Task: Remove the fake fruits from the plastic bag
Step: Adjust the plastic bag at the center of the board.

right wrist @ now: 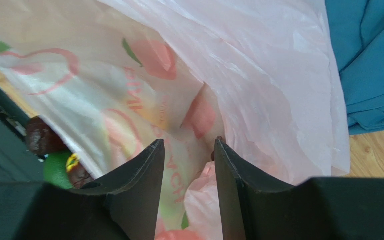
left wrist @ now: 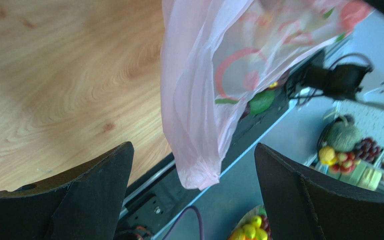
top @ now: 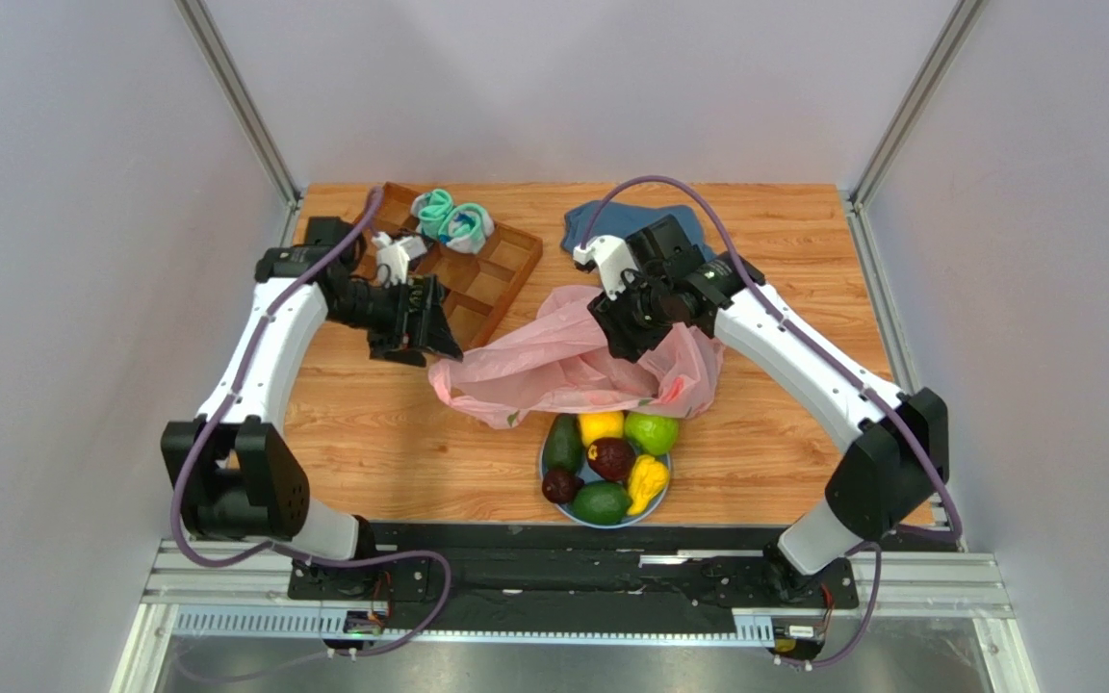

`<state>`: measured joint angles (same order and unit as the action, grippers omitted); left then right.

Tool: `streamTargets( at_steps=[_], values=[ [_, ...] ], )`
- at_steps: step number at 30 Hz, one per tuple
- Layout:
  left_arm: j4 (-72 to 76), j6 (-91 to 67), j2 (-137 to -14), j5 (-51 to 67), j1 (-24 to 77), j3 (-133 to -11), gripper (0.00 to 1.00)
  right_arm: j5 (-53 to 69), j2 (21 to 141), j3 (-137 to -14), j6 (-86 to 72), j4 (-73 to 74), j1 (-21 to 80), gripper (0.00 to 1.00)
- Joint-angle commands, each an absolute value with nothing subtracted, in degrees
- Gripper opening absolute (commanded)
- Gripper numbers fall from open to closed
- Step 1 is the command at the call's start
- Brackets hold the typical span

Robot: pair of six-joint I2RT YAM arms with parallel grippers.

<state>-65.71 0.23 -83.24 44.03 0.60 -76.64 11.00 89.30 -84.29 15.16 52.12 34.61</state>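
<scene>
The pink plastic bag [top: 561, 368] lies crumpled mid-table, its near edge draped toward a blue plate [top: 543, 465]. Several fake fruits rest on that plate, among them a yellow citrus [top: 601, 425], a lime-green apple [top: 652, 432] and a yellow pear [top: 647, 481]. My right gripper [top: 630, 325] is over the bag's top; in the right wrist view its jaws [right wrist: 188, 140] stand narrowly apart with a fold of the bag [right wrist: 259, 75] between them. My left gripper [top: 430, 340] hangs wide open at the bag's left corner [left wrist: 199, 100], touching nothing. Whether any fruit lies inside the bag is hidden.
A wooden compartment tray [top: 495, 275] sits at the back left with teal rolled socks [top: 453, 220] on it. A dark blue cloth [top: 618, 220] lies at the back behind the right gripper. Walls close in both sides of the table.
</scene>
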Motion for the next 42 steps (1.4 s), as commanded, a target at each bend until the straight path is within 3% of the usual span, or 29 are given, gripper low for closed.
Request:
streamTargets(
  at_steps=[1,5,8,10,12,18,23,27,31,35,42],
  values=[
    [-72.1,6.3,-86.1,39.1,4.3,-76.2,0.99,13.5,91.6,-81.7,17.6,48.4,32.1,0.44],
    [-72.0,6.7,-89.6,38.9,6.8,-76.5,0.99,13.3,90.6,-76.6,13.5,44.3,31.8,0.44],
    [-72.5,8.4,-93.9,40.7,8.2,-78.2,0.87,9.2,89.7,-70.2,4.9,41.3,29.5,0.45],
    [-72.0,9.0,-96.8,42.7,8.3,-80.0,0.5,7.7,90.3,-68.1,0.4,41.0,25.1,0.5],
    [-71.6,8.3,-99.6,45.4,8.3,-85.7,0.0,3.9,90.6,-68.4,-2.3,41.0,21.1,0.51],
    [-70.2,7.6,-101.9,55.4,10.0,-106.6,0.0,-6.2,85.4,-73.6,2.7,39.6,5.0,0.47],
    [-59.4,1.1,-99.5,63.4,12.7,-116.2,0.0,-6.8,75.9,-71.2,9.7,38.1,4.0,0.46],
    [-59.2,3.2,-97.4,59.4,19.1,-115.7,0.0,-1.9,63.1,-63.5,14.0,41.0,4.0,0.47],
    [-63.0,3.1,-97.7,54.9,24.6,-108.8,0.0,12.5,58.4,-58.2,21.3,49.1,4.0,0.61],
    [-62.1,3.2,-96.0,50.9,25.8,-101.6,0.0,23.6,56.3,-58.1,24.5,51.0,4.9,0.63],
    [-62.1,3.1,-97.5,48.8,25.8,-104.5,0.0,32.3,58.9,-62.9,20.7,43.3,11.0,0.51]
  ],
)
